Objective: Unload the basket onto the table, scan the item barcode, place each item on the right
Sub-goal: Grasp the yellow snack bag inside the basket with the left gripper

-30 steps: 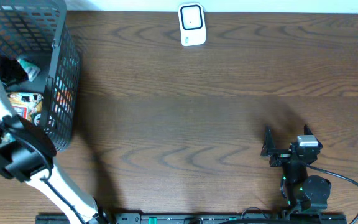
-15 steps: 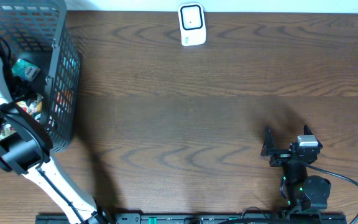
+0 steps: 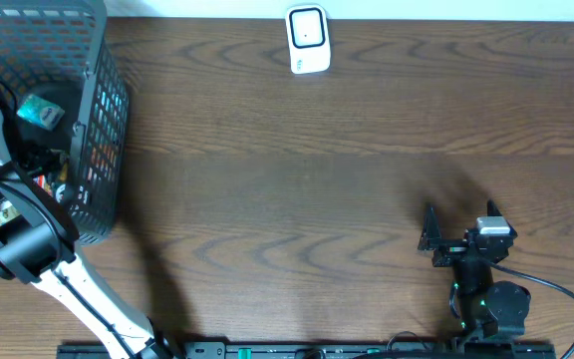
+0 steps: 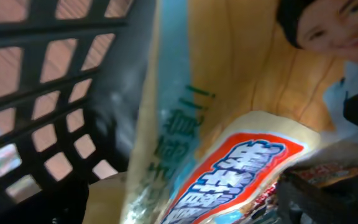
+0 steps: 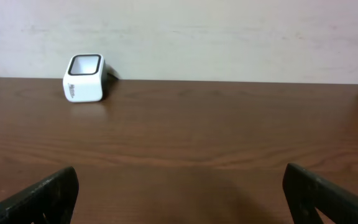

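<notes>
Orange-yellow printed snack packet (image 4: pixel 241 168) sits in black mesh basket (image 3: pixel 100 95), far left; left gripper (image 4: pixel 182 199) straddles it wide open, pre-grab, nothing held. Right gripper (image 5: pixel 179 193) open & empty, parked.

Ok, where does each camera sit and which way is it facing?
Overhead: above the table, looking straight down; basket, scanner, left arm and right arm show.
Left wrist: inside the basket, close on a snack packet; left claw at the bottom edge.
Right wrist: low over the table, facing the scanner and wall; right claw open.
Shared: overhead and right wrist both show the scanner.
</notes>
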`<control>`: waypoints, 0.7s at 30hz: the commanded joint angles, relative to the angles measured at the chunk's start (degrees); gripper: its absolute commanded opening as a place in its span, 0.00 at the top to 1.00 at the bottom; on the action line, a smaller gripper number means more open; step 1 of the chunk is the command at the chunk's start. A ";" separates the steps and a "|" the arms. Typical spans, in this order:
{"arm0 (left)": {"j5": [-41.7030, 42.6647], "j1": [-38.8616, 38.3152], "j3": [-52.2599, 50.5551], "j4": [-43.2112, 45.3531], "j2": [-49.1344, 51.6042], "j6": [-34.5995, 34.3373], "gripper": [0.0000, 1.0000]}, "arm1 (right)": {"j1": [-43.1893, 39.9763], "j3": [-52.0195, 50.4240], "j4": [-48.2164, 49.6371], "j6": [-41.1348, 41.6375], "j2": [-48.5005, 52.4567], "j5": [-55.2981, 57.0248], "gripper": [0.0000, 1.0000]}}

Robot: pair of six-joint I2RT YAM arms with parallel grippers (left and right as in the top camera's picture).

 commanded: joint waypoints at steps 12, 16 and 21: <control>17.53 0.04 -0.83 0.13 -0.20 -0.59 0.93 | 0.39 -0.09 -0.22 0.39 -0.20 -0.35 0.01; 24.39 0.04 0.50 0.28 -3.26 -0.70 0.93 | 0.39 -0.09 -0.22 0.39 -0.20 -0.35 0.01; 27.10 0.04 3.15 3.65 -15.78 -13.77 0.93 | 0.39 -0.09 -0.22 0.39 -0.20 -0.35 0.01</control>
